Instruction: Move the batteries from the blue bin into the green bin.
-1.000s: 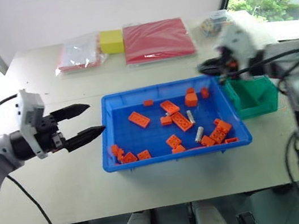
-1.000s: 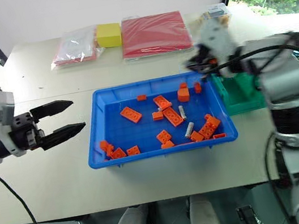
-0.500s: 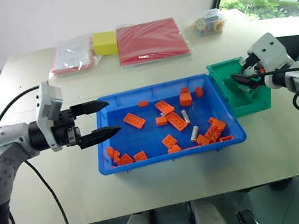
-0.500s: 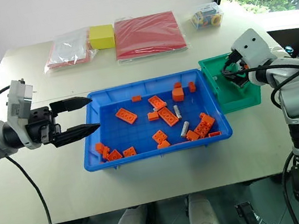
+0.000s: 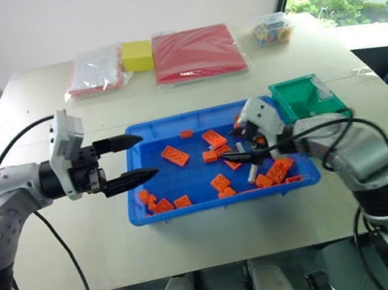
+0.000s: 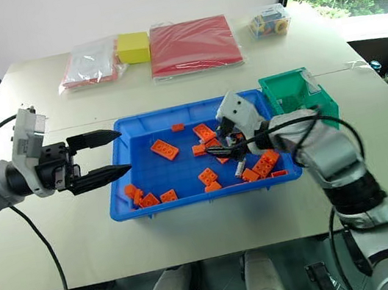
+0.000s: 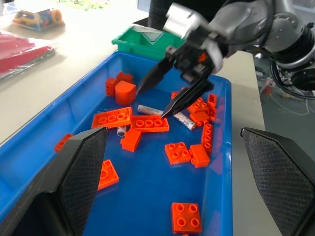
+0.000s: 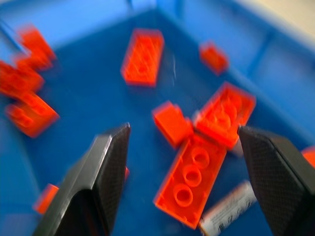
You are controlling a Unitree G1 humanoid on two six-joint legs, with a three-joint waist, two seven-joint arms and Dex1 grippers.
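The tabletop (image 5: 218,245) carried the blue bin (image 5: 162,213) in the middle, with the green bin (image 5: 304,99) just beside its far right corner. Half a second before, the right arm had been over at the green bin; it had since swung back across and down into the blue bin, which I took to mean one drop-off was done and the next pick was starting. The right pincer (image 6: 226,148) hung over the scattered orange bricks (image 5: 180,154) with its two fingers spread and nothing between them, where a second earlier they had been shut. Off the blue bin's left edge the left pincer (image 5: 131,158) was open too and empty, hardly moved in that time. At least three batteries (image 7: 187,120) lay in the blue bin among the bricks, right under the right fingertips (image 7: 167,110), so the task was not finished. Whether any lay in the green bin I couldn't tell.
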